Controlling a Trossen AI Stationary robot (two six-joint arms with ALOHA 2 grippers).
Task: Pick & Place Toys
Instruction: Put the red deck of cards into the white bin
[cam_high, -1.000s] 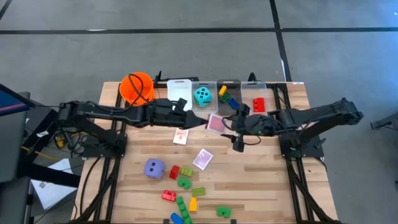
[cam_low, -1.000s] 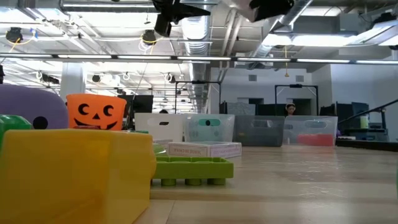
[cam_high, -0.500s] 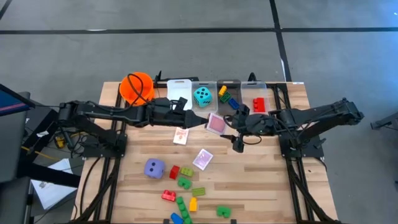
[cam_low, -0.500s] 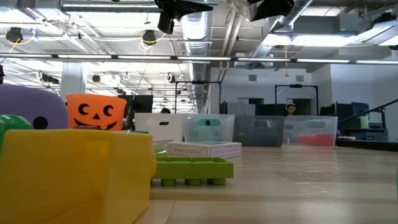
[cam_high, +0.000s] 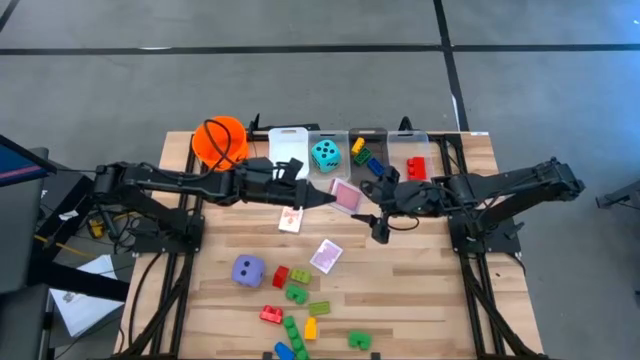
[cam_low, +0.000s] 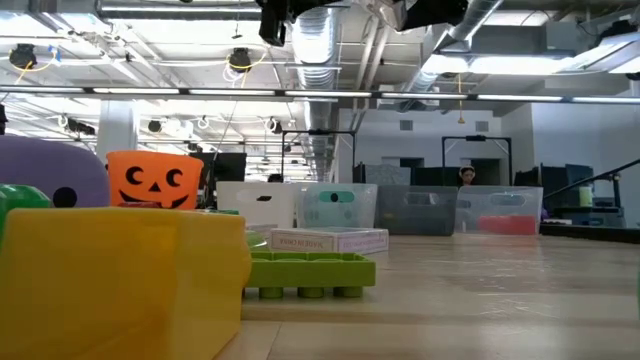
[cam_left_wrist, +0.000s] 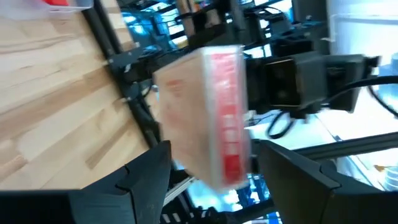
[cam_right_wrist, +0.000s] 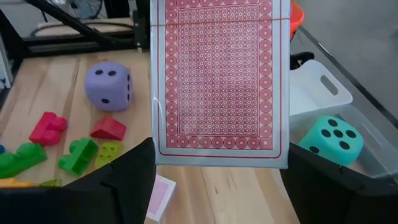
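Note:
A pink-backed card pack (cam_high: 345, 196) hangs above the table's middle between my two grippers. My left gripper (cam_high: 324, 197) reaches it from the left and my right gripper (cam_high: 368, 203) from the right, only the right shut on it. Two more pink cards (cam_high: 290, 218) (cam_high: 326, 255) lie flat on the table. A purple die (cam_high: 248, 269) and loose bricks (cam_high: 298, 300) lie toward the near edge. At the far edge a teal die (cam_high: 324, 154) sits in one clear bin, and more bricks (cam_high: 364, 156) (cam_high: 416, 167) lie in the two beside it. My left gripper has the card pack (cam_left_wrist: 205, 118) between its two part-open fingers (cam_left_wrist: 160, 155), coming about level from the table's left. The pack is clear of the table. My right gripper pinches the pack's two long edges near one end (cam_right_wrist: 163, 155). It comes from the table's right, slanting down. The patterned back (cam_right_wrist: 221, 74) faces its camera.
An orange bucket (cam_high: 220, 140) and a white bin (cam_high: 288, 140) stand at the far edge, left of the clear bins. In the low view a yellow brick (cam_low: 120, 280) and a green brick (cam_low: 305, 270) lie close to the near edge.
Both grippers have stayed where they were and turned a little at the wrist, the right still shut on the card pack, the left still part open. The pack has tipped slightly between them and stays clear of the table.

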